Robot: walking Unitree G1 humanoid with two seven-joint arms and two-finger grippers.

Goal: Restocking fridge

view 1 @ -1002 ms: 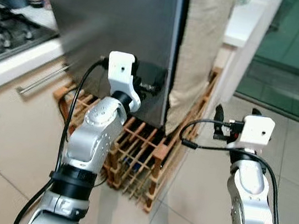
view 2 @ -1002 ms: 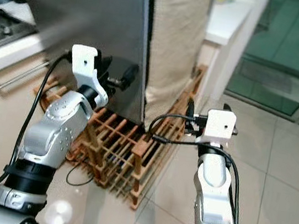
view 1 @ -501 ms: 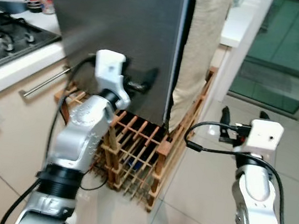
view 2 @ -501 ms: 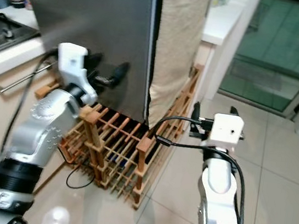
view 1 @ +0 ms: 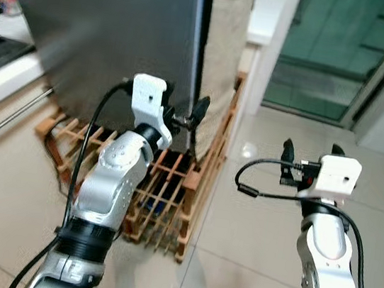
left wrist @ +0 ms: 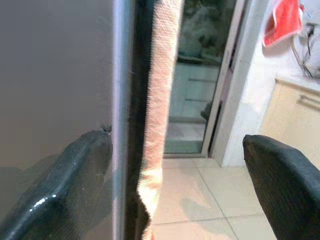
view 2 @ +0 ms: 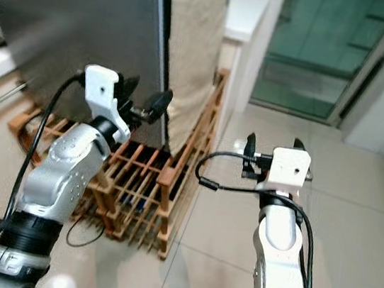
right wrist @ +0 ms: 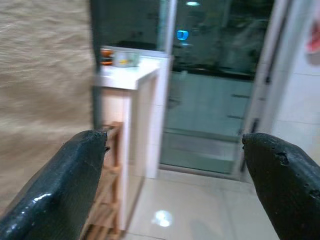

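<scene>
Nearest the camera, the right gripper (view 1: 308,154) is held out over the tiled floor (view 1: 253,217) with its two black fingers spread wide and nothing between them, well apart from the fridge. The left gripper (view 1: 183,118) is raised further forward, its fingers also spread and empty; in the left wrist view one finger (left wrist: 65,190) lies against the grey face of the fridge door (view 1: 100,31) while the other stands off to the far side of the door's right edge, so the jaws straddle that edge without closing on it. Just beside the edge hangs a beige woven cloth (view 1: 224,41), and below the fridge sits a wooden rack (view 1: 164,190) on the floor. Beyond these are a white counter (view 1: 267,15) and a green-tinted glass door (view 1: 334,49). By my judgement the step in hand is getting the fridge open, before any stocking can begin; the next move calls for the left gripper to close on the door edge or hook behind it and pull, taking care not to snag the cloth. No handle can be made out on the door, the fridge's top and interior are cut off, no goods to be stocked are seen, and what the rack holds is too dark to tell.
</scene>
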